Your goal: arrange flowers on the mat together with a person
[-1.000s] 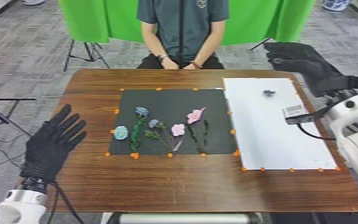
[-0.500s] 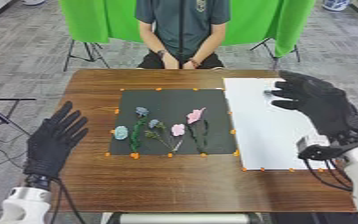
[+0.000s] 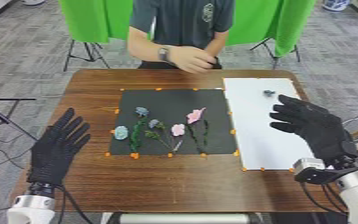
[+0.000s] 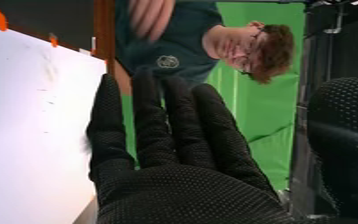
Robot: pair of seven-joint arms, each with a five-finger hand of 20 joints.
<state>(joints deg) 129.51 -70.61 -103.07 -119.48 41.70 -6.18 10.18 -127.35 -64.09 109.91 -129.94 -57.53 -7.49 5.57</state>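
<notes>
Flowers in pink (image 3: 195,115), pale blue (image 3: 120,133) and darker blue (image 3: 142,111) lie on the black mat (image 3: 168,97), with green stems (image 3: 135,136) among them. A small grey-blue piece (image 3: 269,92) lies on the white sheet (image 3: 251,131) beside that mat. The right hand (image 3: 318,126) is over the sheet's outer side, fingers open and extended, holding nothing. The left hand (image 3: 55,152), open and empty, is over the left side of the brown table (image 3: 158,187).
</notes>
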